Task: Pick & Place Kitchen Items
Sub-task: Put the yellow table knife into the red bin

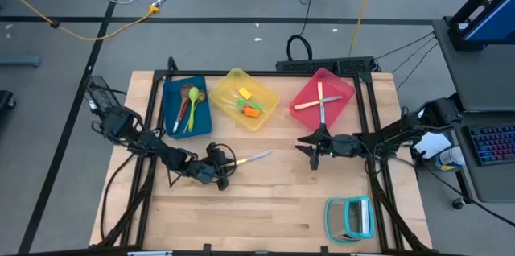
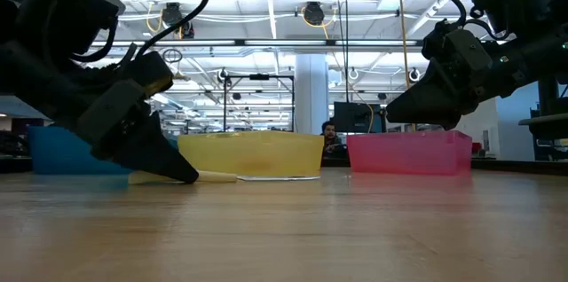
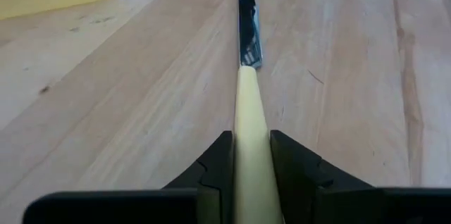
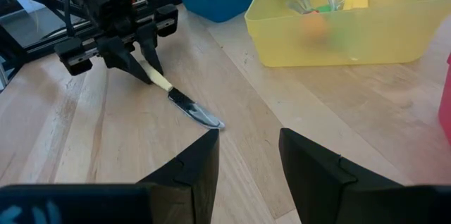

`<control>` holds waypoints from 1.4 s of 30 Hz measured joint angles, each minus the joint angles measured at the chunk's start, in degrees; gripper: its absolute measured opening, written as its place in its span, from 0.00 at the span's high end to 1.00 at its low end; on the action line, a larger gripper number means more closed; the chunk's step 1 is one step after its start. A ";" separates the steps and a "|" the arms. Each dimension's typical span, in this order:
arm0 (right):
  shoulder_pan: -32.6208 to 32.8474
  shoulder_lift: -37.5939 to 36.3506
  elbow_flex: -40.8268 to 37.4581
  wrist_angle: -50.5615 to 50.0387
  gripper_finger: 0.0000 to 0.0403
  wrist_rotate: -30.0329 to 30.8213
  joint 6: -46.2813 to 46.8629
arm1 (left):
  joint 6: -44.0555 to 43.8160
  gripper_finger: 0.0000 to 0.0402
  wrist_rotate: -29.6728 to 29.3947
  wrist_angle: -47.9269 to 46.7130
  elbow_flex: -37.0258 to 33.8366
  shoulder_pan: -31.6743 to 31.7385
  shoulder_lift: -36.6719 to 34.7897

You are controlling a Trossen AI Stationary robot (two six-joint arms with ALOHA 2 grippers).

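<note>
Left hand (image 3: pixel 252 175) clamping knife (image 3: pixel 248 62) handle, blade pointing away

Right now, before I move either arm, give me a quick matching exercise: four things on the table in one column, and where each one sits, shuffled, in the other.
Things:
1. cream-handled table knife
2. two light-handled table knives
3. red and lime-green spoons
4. teal-framed rectangular rack

Places:
A. in the blue plastic bin
B. on the bare wood near the table's front right corner
C. handle between the left gripper fingers, blade on the table
D. in the pink plastic bin

Pairs: 1-C, 2-D, 3-A, 4-B
</note>
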 joint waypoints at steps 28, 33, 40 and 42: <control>0.00 0.02 0.00 -0.04 0.65 0.00 0.00 | -1.03 0.77 -8.22 5.12 0.09 -3.84 -9.80; 0.00 0.02 -0.02 -0.06 0.65 -0.02 0.00 | -1.72 0.77 -13.65 -5.63 0.15 -4.68 -19.08; 0.00 0.00 -0.02 -0.04 0.65 -0.02 0.00 | -4.41 0.77 -19.21 -18.83 0.15 -4.62 -31.24; 0.01 0.02 -0.02 -0.04 0.65 -0.02 0.00 | -4.47 0.77 -21.81 -21.79 0.15 -4.35 -34.12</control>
